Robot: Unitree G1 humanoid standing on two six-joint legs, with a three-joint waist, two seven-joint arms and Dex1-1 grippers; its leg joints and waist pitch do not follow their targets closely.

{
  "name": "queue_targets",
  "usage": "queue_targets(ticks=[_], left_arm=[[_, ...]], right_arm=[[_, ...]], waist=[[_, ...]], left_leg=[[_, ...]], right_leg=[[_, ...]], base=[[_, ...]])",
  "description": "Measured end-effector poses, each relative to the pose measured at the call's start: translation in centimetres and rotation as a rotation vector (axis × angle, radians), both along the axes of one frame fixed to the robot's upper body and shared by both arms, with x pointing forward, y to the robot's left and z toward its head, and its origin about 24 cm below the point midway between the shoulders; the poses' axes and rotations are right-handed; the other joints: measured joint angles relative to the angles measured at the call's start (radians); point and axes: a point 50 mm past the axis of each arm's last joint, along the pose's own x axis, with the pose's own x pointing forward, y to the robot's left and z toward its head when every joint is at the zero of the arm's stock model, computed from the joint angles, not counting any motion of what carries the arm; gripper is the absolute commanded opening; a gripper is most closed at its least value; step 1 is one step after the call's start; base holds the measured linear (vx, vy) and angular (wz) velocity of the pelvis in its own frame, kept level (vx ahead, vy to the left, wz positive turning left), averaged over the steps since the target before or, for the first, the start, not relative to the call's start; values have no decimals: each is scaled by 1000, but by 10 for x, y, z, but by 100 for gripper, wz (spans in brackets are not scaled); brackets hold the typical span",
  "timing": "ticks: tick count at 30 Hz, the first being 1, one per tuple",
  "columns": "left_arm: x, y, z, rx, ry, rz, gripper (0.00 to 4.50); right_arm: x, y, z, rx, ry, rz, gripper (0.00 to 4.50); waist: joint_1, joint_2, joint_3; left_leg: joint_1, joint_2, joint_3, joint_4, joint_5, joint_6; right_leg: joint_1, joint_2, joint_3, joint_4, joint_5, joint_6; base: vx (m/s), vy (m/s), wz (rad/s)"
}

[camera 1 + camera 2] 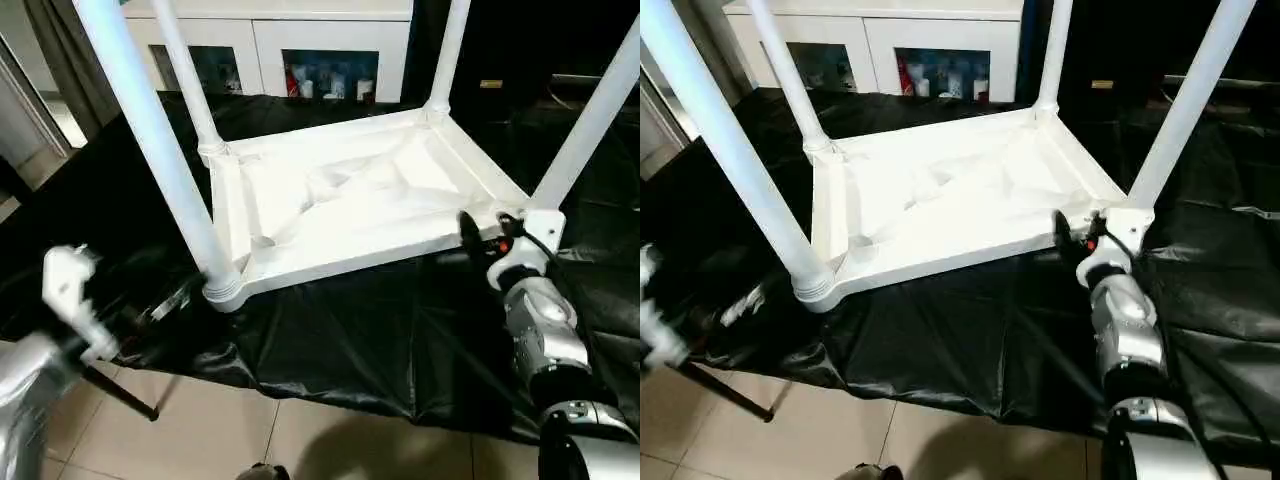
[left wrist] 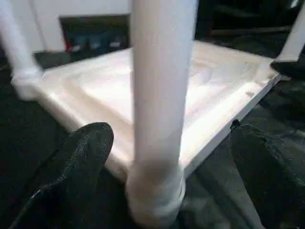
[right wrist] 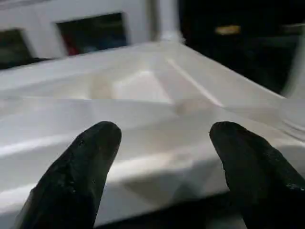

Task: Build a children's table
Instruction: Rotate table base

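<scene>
The children's table lies upside down on a black cloth, its white top [image 1: 350, 200] showing the moulded underside. Four white legs stand up from the corner sockets: near-left [image 1: 160, 150], far-left [image 1: 185, 75], far-right [image 1: 448, 55] and near-right [image 1: 590, 120]. My left gripper [image 2: 169, 136] is open, its black fingers [image 2: 90, 143] standing apart on either side of the near-left leg's base without touching it. My right gripper [image 1: 475, 232] is open at the top's near edge beside the near-right corner, with the rim just beyond its fingertips [image 3: 102, 136].
The black cloth [image 1: 350, 330] hangs over the near edge of the work surface, above a tiled floor [image 1: 200, 420]. A white glass-door cabinet [image 1: 330, 40] stands behind. A thin black stand leg [image 1: 120, 392] slants across the floor at lower left.
</scene>
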Motion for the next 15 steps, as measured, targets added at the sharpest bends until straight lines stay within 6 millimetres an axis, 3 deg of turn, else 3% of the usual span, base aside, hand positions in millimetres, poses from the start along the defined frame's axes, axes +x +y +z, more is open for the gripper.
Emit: queue_targets(ticks=[6,15], left_arm=[[27,-23,-6,-64,7,-29,448],[32,-52,-10,-177,73,-180,448]], right_arm=[[-13,-10,-18,20,60,-240,362],[-4,3,-22,-26,139,-202,362]], waist=[[-5,1,0],[-5,0,0]], left_leg=[[0,0,0,0,0,0],[-1,0,0,2,0,0]], right_leg=[[0,0,0,0,-1,1],[-1,0,0,0,-2,2]], base=[[0,0,0],[0,0,0]])
